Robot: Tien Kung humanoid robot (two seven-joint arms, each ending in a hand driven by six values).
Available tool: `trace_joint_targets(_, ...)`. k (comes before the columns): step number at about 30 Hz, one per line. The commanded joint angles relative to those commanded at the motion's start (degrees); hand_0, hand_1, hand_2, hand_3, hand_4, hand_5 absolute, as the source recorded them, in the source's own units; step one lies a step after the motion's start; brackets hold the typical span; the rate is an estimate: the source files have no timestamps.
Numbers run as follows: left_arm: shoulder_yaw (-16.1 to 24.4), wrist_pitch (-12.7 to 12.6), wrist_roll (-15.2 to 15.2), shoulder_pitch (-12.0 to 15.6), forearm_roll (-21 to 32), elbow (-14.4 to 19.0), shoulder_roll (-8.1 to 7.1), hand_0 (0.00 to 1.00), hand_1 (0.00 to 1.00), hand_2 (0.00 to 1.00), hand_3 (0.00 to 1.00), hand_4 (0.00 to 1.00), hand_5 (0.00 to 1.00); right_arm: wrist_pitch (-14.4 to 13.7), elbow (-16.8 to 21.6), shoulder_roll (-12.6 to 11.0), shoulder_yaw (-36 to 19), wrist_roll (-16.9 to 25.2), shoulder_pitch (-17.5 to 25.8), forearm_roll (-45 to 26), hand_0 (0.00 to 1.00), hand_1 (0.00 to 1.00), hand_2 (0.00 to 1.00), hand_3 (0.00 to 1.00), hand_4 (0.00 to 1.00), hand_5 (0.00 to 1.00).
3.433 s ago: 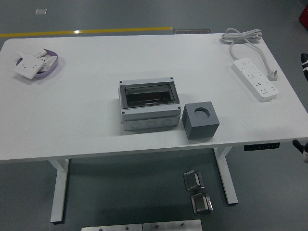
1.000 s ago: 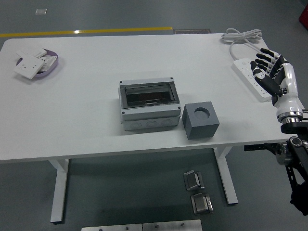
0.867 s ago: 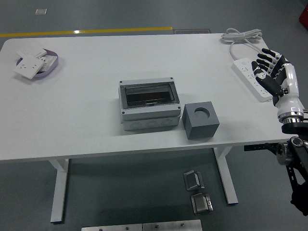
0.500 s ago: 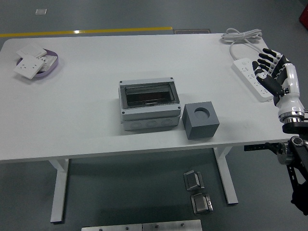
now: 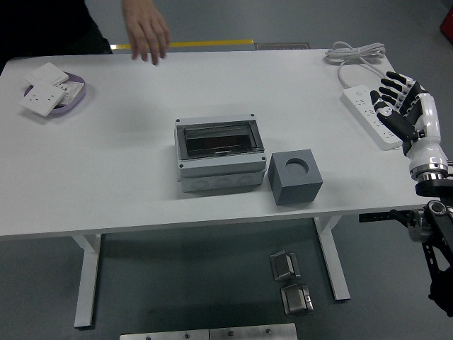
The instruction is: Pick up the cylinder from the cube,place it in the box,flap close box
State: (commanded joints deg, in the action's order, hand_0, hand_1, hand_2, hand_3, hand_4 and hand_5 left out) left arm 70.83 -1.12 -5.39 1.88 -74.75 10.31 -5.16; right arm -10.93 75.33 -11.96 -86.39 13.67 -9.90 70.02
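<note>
Reaching in from the far right is the job now; the right hand (image 5: 402, 106) hovers over the power strip (image 5: 376, 115) with fingers spread, holding nothing; the cylinder looks seated in the cube (image 5: 295, 177), just right of the box (image 5: 219, 153); I'd come straight down on it; table's (image 5: 106, 177) near edge is close; a person's hand (image 5: 146, 30) hangs over the far edge.

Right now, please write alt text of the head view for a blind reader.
A grey box and a grey cube sit mid-table; the robot's open right hand hovers over a power strip, and a person's hand reaches in at the far edge.
</note>
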Motion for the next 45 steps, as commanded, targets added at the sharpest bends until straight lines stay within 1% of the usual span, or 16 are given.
trace_joint_targets(16,0.2,0.0,-0.1,0.1,0.3,0.0,0.18,0.585,0.618,0.569,0.609,0.651,0.279,0.1,0.1,0.1,-0.8,0.0,0.2,-0.1,0.776,0.727,0.744,0.706,0.753,0.197)
trace_joint_targets(22,0.1,0.1,-0.1,-0.3,0.5,0.0,0.22,0.585,0.618,0.569,0.610,0.650,0.278,0.1,-0.1,0.1,-1.1,0.1,0.2,-0.3,0.776,0.727,0.744,0.703,0.752,0.198)
trace_joint_targets(36,-0.1,0.0,-0.3,0.0,0.5,0.0,0.68,0.586,0.618,0.569,0.610,0.650,0.279,0.1,-0.5,0.1,-0.4,0.0,0.0,-0.3,0.773,0.727,0.743,0.701,0.759,0.213)
trace_joint_targets(45,-0.1,0.0,-0.2,0.0,0.4,0.0,0.71,0.585,0.618,0.568,0.609,0.649,0.280,0.0,-0.5,0.0,-0.5,-0.2,0.2,-0.3,0.774,0.727,0.743,0.700,0.761,0.227)
